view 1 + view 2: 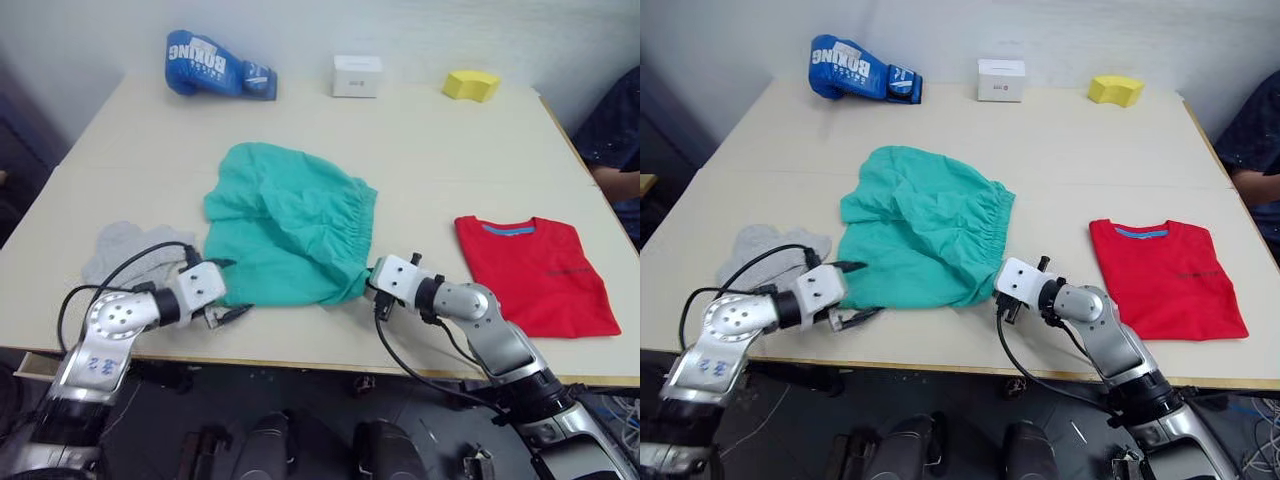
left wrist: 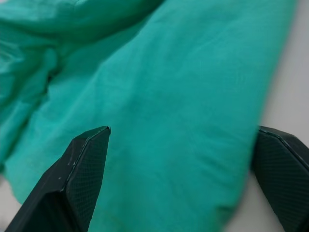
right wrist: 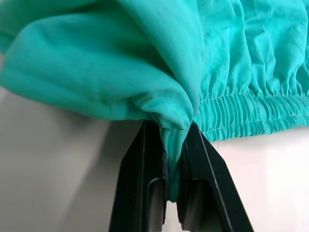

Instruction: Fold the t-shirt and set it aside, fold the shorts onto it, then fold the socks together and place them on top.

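The teal shorts [image 1: 285, 225] lie spread in the middle of the table, waistband toward the right. My right gripper [image 3: 171, 164] is shut on a pinch of the shorts' cloth at the near waistband corner [image 1: 362, 280]. My left gripper [image 2: 181, 159] is open at the shorts' near left corner [image 1: 232, 310], and the teal cloth lies between its wide-apart fingers [image 2: 82, 179]. Folded into a rectangle, the red t-shirt [image 1: 535, 272] rests on the table's right side, blue neck band up. The grey socks [image 1: 125, 250] lie flat at the left, partly behind my left arm.
Along the far edge sit a blue boxing glove [image 1: 218, 67], a white box [image 1: 357, 76] and a yellow block [image 1: 472, 84]. A person's arm [image 1: 615, 150] shows at the right edge. The table's front edge [image 1: 300, 360] runs just below both grippers.
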You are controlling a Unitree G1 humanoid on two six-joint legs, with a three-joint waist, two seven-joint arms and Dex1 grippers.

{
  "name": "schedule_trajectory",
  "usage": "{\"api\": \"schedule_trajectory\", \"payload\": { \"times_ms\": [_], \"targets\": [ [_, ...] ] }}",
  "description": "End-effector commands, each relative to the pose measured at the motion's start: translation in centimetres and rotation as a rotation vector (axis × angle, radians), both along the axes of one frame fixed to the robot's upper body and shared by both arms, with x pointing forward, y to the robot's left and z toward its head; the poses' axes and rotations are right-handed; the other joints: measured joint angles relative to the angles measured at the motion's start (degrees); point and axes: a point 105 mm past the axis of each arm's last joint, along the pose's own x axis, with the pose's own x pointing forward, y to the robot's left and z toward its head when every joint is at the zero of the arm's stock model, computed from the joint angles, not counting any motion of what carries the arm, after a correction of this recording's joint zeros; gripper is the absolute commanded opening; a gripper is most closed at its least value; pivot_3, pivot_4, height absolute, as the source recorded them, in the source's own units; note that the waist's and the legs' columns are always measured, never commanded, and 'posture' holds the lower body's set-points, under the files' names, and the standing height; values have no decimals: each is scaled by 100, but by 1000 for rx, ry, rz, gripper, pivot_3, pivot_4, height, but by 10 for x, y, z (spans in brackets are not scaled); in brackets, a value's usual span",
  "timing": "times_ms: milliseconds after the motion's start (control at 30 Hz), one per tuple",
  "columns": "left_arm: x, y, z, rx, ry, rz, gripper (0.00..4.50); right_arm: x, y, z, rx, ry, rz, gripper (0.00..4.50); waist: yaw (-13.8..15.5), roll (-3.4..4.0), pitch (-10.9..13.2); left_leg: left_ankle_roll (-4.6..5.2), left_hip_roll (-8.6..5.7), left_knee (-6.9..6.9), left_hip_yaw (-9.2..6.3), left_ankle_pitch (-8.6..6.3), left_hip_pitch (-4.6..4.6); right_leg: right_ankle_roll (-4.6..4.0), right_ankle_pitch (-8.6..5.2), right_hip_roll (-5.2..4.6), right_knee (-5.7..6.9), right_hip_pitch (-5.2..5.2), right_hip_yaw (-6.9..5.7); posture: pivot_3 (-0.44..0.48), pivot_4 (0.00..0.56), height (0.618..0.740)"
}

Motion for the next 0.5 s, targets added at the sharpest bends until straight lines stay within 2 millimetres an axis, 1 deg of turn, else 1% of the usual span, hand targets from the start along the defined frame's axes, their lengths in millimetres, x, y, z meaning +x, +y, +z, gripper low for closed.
{"api": "schedule_trajectory", "payload": {
  "times_ms": [33, 133, 200, 267, 333, 433, 500],
  "targets": [
    [11, 26, -46, 129, 100, 105, 3928, 0, 0, 21, 66, -44, -8, 0, 17, 19, -11, 0, 3, 0, 4, 0, 4, -1, 0, 2, 4, 0, 2, 0, 150, 740],
    [17, 34, -61, 153, 150, 122, 2950, 3, -2, 25, 73, -52, -27, 0, 32, 33, -24, -1, 14, -4, 23, -1, 34, -5, 2, 3, 11, 13, 12, 0, 150, 740],
    [21, 38, -67, 146, 174, 139, 2338, 4, -3, 27, 82, -52, -34, 0, 35, 41, -43, -6, 25, -21, 44, -4, 74, -10, -1, 3, 10, 34, 30, 0, 150, 740],
    [24, 40, -71, 132, 186, 152, 1702, 4, -3, 29, 89, -50, -36, 0, 35, 50, -82, -11, 34, -22, 51, -7, 83, -16, -4, 6, 11, 36, 38, 0, 150, 740],
    [27, 46, -70, 97, 189, 189, 1061, 2, -5, 28, 87, -52, -35, 0, 14, 55, -109, -13, 38, -24, 61, -10, 86, -19, -5, 8, 14, 29, 48, 0, 150, 740],
    [27, 52, -64, 32, 183, 225, 96, 0, -8, 26, 79, -55, -29, 0, -60, 53, -113, -15, 45, -28, 76, -13, 87, -21, -6, 16, 20, 17, 64, 0, 150, 740],
    [23, 56, -61, -18, 202, 231, 41, -1, -9, 26, 72, -58, -18, 0, -106, 53, -113, -16, 49, -29, 79, -14, 86, -24, -7, 19, 23, 11, 68, 0, 150, 740]
  ]
}}
